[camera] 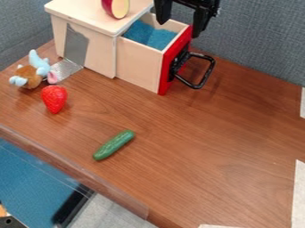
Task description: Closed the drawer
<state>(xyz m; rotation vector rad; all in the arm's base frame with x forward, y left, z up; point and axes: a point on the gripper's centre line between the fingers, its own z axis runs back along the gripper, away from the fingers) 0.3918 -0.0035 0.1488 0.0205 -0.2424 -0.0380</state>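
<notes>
A pale wooden box [98, 51] stands at the upper left of the tabletop [196, 147], and the drawer [138, 67] juts from its right side, pulled well out. The drawer's long axis slants down to the right, its front facing right. Its sides are plain light wood, the inside is lined in blue, and the front panel is red. Above it hangs the gripper [183, 20], fingers spread wide, holding nothing. Rightmost, a black looped handle [206, 78] sticks out from the red panel.

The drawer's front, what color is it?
The drawer's front is red, seen in the camera view.
</notes>
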